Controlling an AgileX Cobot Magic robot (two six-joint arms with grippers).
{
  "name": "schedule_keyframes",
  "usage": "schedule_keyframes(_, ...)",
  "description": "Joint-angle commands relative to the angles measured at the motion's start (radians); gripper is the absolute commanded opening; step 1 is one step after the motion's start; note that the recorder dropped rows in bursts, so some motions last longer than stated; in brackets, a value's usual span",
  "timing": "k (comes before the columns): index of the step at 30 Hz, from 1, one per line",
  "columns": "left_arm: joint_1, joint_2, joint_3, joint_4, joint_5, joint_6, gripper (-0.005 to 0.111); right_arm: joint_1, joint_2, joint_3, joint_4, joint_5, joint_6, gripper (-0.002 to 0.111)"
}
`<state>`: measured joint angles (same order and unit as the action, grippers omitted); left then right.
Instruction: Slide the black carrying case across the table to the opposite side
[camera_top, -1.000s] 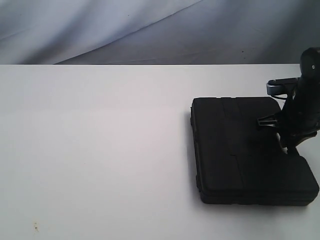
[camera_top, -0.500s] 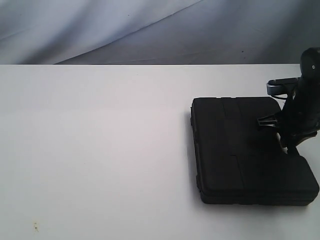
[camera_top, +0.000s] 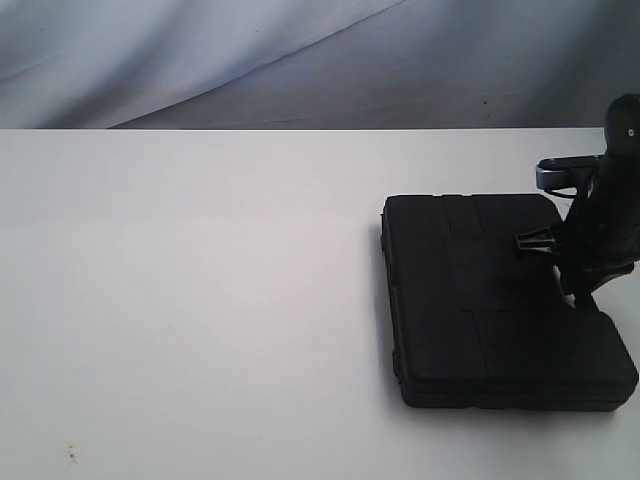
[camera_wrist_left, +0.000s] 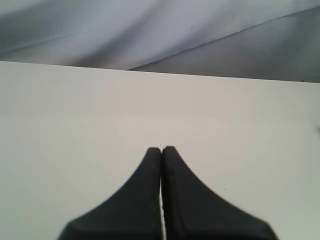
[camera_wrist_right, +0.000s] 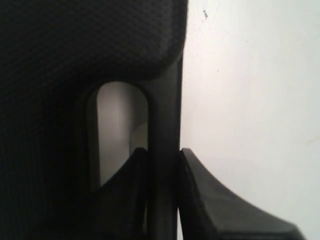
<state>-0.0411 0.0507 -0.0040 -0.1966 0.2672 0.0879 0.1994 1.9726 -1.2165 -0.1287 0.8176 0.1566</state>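
The large white flat tabletop (camera_top: 200, 300) lies bare across the whole left and middle of the exterior view, right up to its straight far edge, where a grey-blue draped cloth (camera_top: 300, 60) begins. The black, textured, rectangular carrying case (camera_top: 480, 300) lies flat on the right of that view, with a strip of table between it and the far edge. Its right side is close to the picture's border, and the table's edge there is out of sight. The long axis seems to run from far to near, with the handle side facing right. The right gripper (camera_wrist_right: 162, 152) stands at that side, its fingers narrowed around the case's slim black handle bar (camera_wrist_right: 165, 110), one finger inside the handle opening and one outside. The left gripper (camera_wrist_left: 161, 150) hangs over bare table, its fingers pressed together on nothing.
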Motion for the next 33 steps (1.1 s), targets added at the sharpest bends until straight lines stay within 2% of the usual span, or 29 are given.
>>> schedule_keyframes(1, 0.003, -0.003, 0.004, 0.0, -0.001, -0.001, 0.0, -0.001, -0.013, 0.004, 0.051, -0.044, -0.021, 0.0)
schedule_keyframes(26, 0.003, -0.003, 0.004, 0.0, -0.001, -0.001, 0.0, 0.0, -0.013, 0.004, 0.093, -0.076, -0.036, 0.0)
schedule_keyframes(33, 0.003, -0.003, 0.004, 0.0, -0.001, -0.001, 0.0, 0.0, -0.013, 0.004, 0.119, -0.078, -0.036, 0.015)
